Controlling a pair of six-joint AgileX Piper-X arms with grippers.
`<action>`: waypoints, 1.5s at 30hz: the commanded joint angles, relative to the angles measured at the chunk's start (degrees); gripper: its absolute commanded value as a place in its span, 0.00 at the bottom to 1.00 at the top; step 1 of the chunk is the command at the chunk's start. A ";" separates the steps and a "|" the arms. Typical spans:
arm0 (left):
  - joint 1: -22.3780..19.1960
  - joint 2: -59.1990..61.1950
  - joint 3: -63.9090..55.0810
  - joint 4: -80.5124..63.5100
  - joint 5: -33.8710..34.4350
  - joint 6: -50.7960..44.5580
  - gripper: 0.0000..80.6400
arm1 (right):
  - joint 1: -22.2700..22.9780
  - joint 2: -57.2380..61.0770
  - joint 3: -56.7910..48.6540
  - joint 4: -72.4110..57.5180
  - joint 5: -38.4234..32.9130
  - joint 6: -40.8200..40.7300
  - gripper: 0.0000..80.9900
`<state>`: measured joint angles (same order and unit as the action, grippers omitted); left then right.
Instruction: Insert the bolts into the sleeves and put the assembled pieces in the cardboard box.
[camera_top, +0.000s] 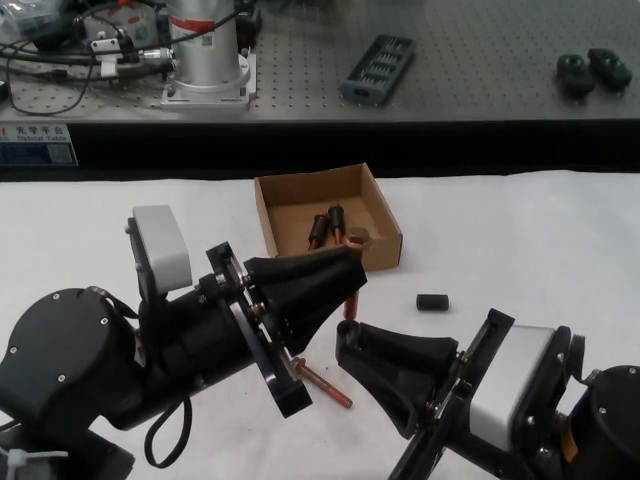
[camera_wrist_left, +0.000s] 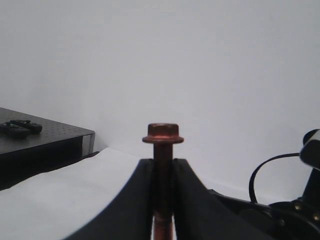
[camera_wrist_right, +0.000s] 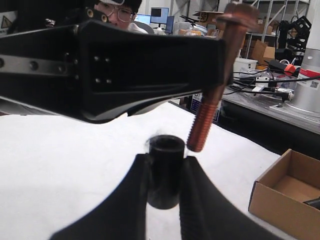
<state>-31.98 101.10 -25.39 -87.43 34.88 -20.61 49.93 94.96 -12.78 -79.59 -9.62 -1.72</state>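
Nearest to the camera, the right gripper is clamping one black sleeve upright between its two fingers, with the opening facing up. Just over it, the left gripper is pinching one copper bolt by the shank, head up. This bolt is leaning a little, and its threaded end is hanging right at the rim of the sleeve's opening, not inside. Beside the two grippers a second bolt is lying loose on the white sheet. A little farther, a second sleeve is lying alone on the sheet. Behind these the cardboard box is standing open, and two assembled pieces are lying inside it, side by side. On the dark bench at the far side, one black tray is resting.
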 joint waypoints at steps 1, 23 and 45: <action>-0.22 -0.03 -0.66 -1.37 -0.04 0.89 0.01 | -0.55 0.02 -0.23 -3.99 2.61 2.53 0.07; -0.22 -0.55 -0.91 -1.57 -1.08 -1.82 0.01 | -0.58 0.27 -0.23 -1.69 2.61 2.59 0.07; -1.13 -2.93 0.14 -1.57 2.39 -5.63 0.01 | -0.58 0.27 -0.23 -1.33 4.80 2.10 0.07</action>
<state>-32.69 98.87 -25.27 -87.53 36.66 -25.51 49.75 94.96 -12.78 -78.26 -8.06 -1.18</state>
